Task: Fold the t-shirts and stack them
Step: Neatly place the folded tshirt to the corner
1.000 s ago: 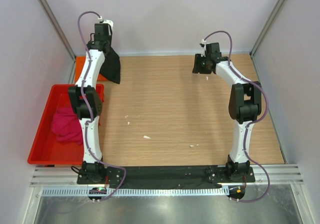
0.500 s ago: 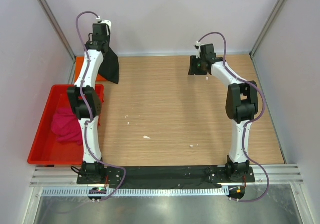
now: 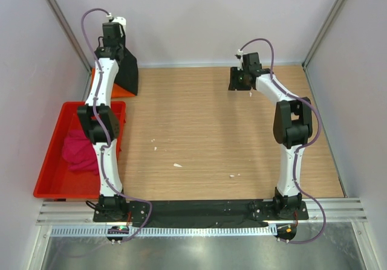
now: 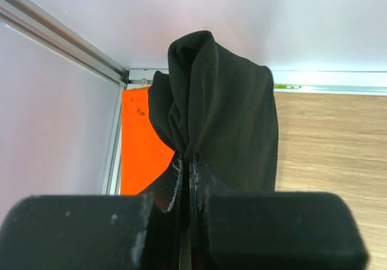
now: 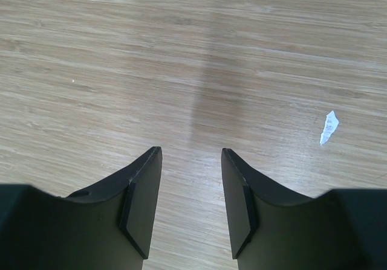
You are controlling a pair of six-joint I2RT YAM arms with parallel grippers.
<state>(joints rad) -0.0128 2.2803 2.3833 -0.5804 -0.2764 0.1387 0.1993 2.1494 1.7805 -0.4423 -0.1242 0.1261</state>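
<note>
At the left edge of the bench (image 3: 211, 137) sits one red tray (image 3: 45, 173), and the pink shirt (image 3: 77, 150) lies bunched inside it, probably parked there until its turn comes. At the far left corner the left gripper (image 4: 186, 164) is clenched on a gathered fold of the black shirt (image 4: 221, 113), held high so the cloth hangs free and can likely be laid, already folded, onto the orange shirt. The orange shirt (image 4: 140, 140) lies flat in that corner beneath it. Near the far edge, right of the middle, the right gripper (image 5: 190, 158) hovers over bare wood with its fingers spread and nothing between them, apparently waiting to help. In all there are three shirts, one of each colour, only the pink one still unfolded, and a few white scraps (image 5: 328, 128).
</note>
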